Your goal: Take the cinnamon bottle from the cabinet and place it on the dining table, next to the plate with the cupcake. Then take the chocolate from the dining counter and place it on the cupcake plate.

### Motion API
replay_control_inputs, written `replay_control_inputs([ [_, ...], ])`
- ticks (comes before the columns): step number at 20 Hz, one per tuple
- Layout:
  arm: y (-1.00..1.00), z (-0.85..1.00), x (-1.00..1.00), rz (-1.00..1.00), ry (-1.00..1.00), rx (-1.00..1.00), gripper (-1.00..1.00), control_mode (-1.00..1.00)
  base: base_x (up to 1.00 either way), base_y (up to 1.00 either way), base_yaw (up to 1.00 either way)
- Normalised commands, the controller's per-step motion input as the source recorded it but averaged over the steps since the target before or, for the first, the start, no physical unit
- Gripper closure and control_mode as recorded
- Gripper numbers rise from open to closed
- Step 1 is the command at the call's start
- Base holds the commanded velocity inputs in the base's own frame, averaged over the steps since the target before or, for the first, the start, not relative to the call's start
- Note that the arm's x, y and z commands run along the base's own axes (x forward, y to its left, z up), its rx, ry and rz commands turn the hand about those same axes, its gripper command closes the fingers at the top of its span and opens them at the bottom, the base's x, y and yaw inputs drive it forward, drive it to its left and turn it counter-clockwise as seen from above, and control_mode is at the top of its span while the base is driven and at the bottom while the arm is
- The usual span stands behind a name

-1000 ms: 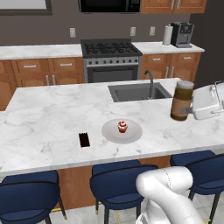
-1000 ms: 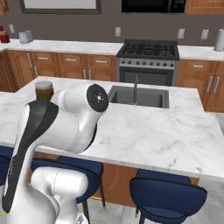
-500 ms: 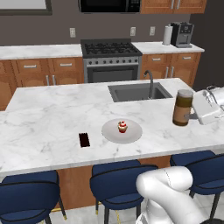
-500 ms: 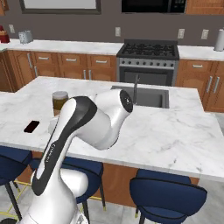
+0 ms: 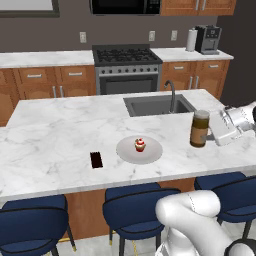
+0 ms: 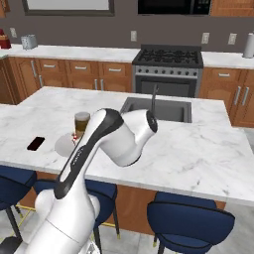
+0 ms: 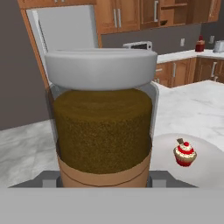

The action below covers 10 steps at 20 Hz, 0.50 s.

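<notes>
- The cinnamon bottle [image 5: 200, 128], up in the air a second before, was still held upright above the counter [image 5: 60, 125], right of the cupcake plate [image 5: 139, 149].
- The fingers evidently kept clenching the bottle; lowering it to the counter came next.
- The chocolate [image 5: 96, 159] lay untouched.
</notes>
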Motion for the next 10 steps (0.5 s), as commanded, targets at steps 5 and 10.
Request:
replay_control_inputs([
  [5, -0.07, -0.43, 0.54, 0.00, 0.00, 0.02, 1.00, -1.00, 0.00, 0.00, 0.00],
  [10, -0.06, -0.40, 0.61, 0.03, 0.00, 0.00, 1.00, -1.00, 0.00, 0.00, 0.00],
])
